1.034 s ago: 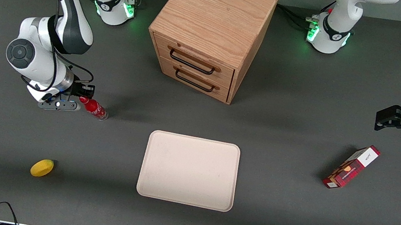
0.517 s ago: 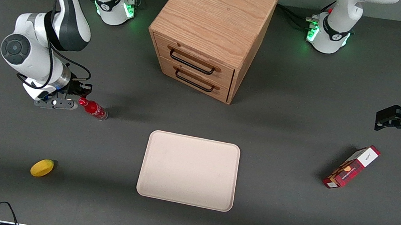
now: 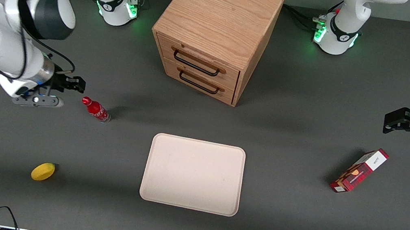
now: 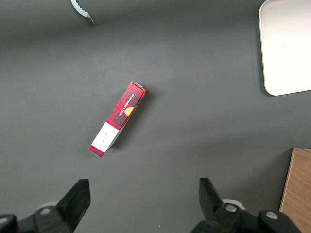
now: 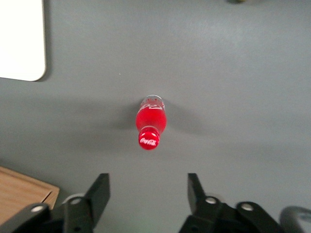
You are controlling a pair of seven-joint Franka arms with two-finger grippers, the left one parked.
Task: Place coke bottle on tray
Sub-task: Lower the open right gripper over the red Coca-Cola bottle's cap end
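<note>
The coke bottle [image 3: 95, 109] is small and red with a red cap. It stands upright on the grey table, beside the tray and toward the working arm's end. It also shows in the right wrist view [image 5: 150, 124], seen from above the cap. The beige tray [image 3: 193, 174] lies flat at the table's middle, nothing on it; its corner shows in the right wrist view [image 5: 19, 43]. My right gripper [image 3: 72, 84] is open and empty, raised above the table, apart from the bottle toward the working arm's end. In the wrist view the gripper [image 5: 147, 177] has both fingers spread wide.
A wooden two-drawer cabinet [image 3: 218, 30] stands farther from the front camera than the tray. A yellow lemon [image 3: 43, 171] lies nearer the camera than the bottle. A red and white box [image 3: 359, 170] lies toward the parked arm's end.
My right gripper has drawn away from the bottle's cap toward the working arm's end and risen. The bottle stays standing in the same spot.
</note>
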